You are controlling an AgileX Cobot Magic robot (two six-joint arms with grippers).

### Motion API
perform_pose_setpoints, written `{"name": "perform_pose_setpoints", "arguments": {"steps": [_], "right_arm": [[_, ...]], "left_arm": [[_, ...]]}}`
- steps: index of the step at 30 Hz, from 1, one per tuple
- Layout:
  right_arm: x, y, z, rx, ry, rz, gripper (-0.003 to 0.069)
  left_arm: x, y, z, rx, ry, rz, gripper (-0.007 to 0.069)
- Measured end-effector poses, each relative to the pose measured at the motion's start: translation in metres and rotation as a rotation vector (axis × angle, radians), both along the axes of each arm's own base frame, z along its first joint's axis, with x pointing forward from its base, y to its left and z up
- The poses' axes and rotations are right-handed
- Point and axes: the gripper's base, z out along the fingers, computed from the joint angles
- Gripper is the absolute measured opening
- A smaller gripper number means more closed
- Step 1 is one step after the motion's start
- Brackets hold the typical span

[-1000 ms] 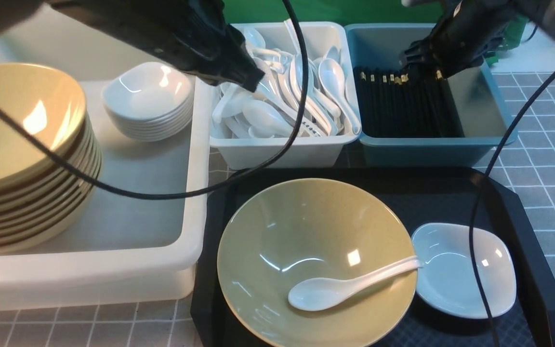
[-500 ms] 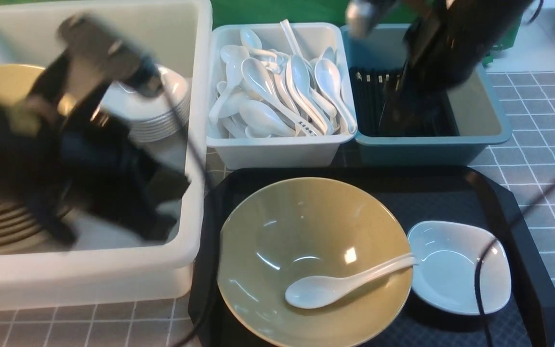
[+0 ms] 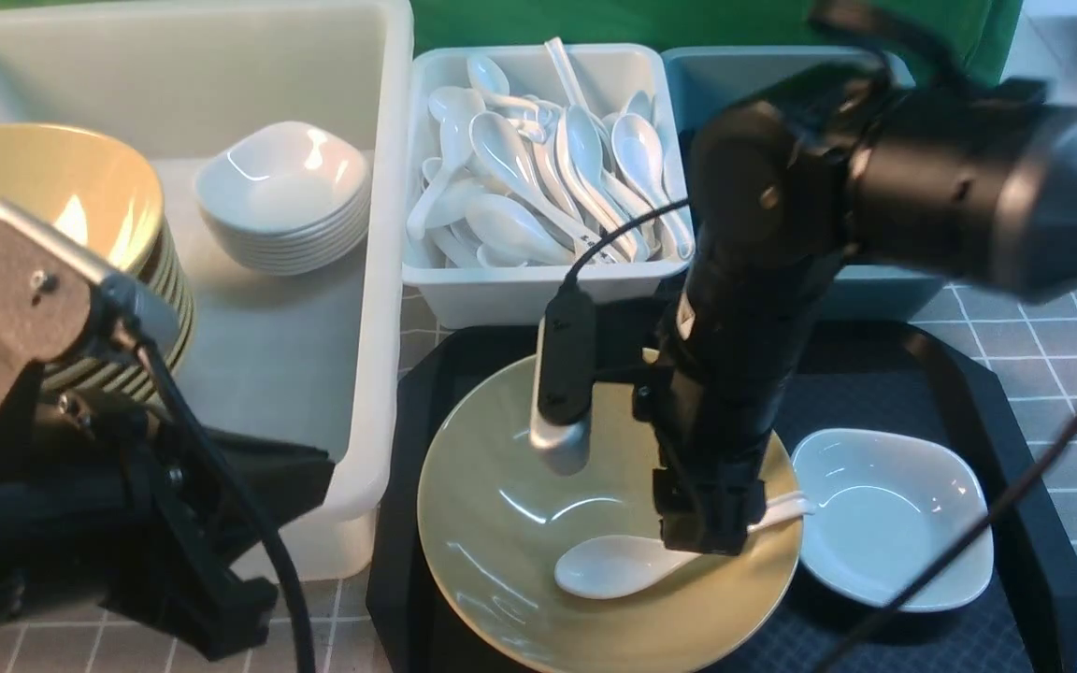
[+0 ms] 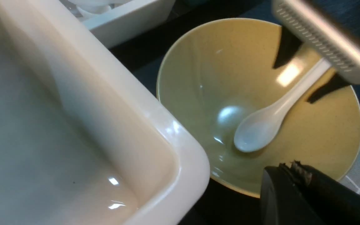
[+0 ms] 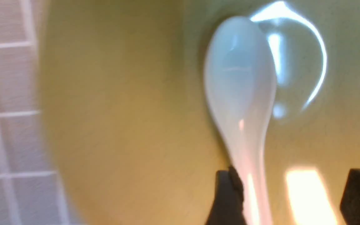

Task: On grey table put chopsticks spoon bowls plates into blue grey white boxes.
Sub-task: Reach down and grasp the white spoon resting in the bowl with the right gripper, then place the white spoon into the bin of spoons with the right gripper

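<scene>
White spoon in bowl, handle within spread right end effector.

A black tray lies well before a green backdrop.

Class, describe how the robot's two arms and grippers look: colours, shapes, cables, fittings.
Both arms are black. The right arm has thick rounded segments, a blocky black right gripper, and a silver-tipped camera stick fed by a thin black cable. The left arm carries a grey metal plate with screws and a long black cable; the left gripper is black.
</scene>
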Motion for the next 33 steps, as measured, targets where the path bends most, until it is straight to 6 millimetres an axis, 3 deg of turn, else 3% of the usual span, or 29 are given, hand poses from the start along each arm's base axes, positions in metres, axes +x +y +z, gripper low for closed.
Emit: {"name": "perform_pose_setpoints", "arguments": {"steps": [7,14,15,19,20,24,28,33], "right_arm": [[0.009,0.004,-0.045,-0.102,0.082,0.037,0.0488],[0.008,0.005,-0.048,-0.112,0.104,0.037,0.0436],[0.008,0.005,-0.048,-0.112,0.105,0.037,0.0412],[0.008,0.004,-0.047,-0.119,0.107,0.038,0.0178],[0.009,0.005,-0.046,-0.118,0.104,0.038,0.0167],[0.014,0.009,-0.034,-0.094,0.070,0.032,0.0173],[0.032,0.016,0.014,-0.025,-0.089,0.000,0.0173],[0.061,0.012,0.059,0.108,-0.257,-0.126,0.0173]], "left_arm": [[-0.003,0.000,-0.021,0.007,0.061,0.004,-0.0008],[-0.002,0.001,-0.023,0.004,0.052,0.014,-0.0008],[-0.001,0.001,-0.023,0.003,0.046,0.017,-0.0008],[0.002,0.001,-0.021,-0.009,0.010,0.035,-0.0008],[0.002,0.001,-0.020,-0.012,0.002,0.040,-0.0008],[0.004,0.002,-0.018,-0.021,-0.024,0.054,-0.0008],[0.010,0.003,-0.013,-0.049,-0.086,0.097,-0.0008],[0.027,-0.001,-0.002,-0.087,-0.119,0.150,-0.0008]]}}
